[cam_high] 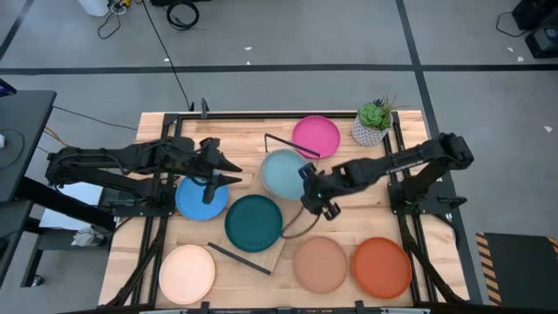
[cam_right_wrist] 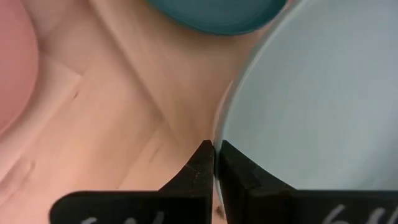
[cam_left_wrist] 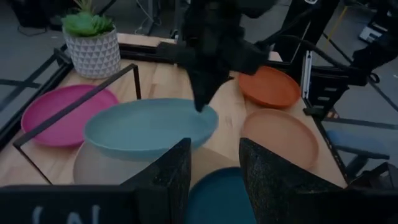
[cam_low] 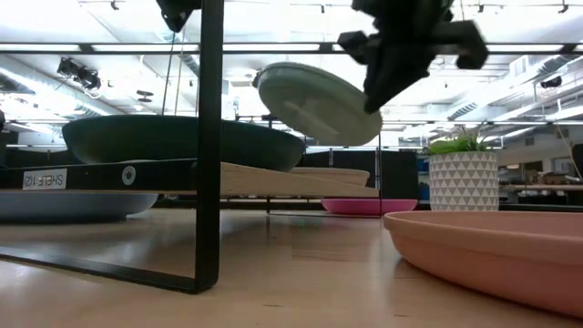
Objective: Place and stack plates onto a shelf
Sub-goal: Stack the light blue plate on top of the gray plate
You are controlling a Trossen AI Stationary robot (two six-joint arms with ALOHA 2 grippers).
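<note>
At the near edge of the tabletop (cam_high: 157, 131) we see the pale cream plate (cam_high: 187, 274), the tan plate (cam_high: 320, 263) and the orange-red plate (cam_high: 381, 267) lying flat and apart. Just behind them the dark teal plate (cam_high: 254, 221) sits on the near end of the shelf (cam_high: 277, 250), a light board with black wire frames. Our right end effector (cam_high: 308, 171) has its fingers pressed together on the rim of the light blue plate (cam_high: 284, 173), pinching it and holding it tilted in the air above the shelf's far half, where a grey-beige plate (cam_left_wrist: 99, 171) lies beneath it. To the left, our left end effector (cam_high: 234, 171) hovers above the bright blue plate (cam_high: 201, 197), fingers spread with nothing between them. Farthest back, the magenta plate (cam_high: 316, 136) rests beside the potted plant (cam_high: 375, 121).
</note>
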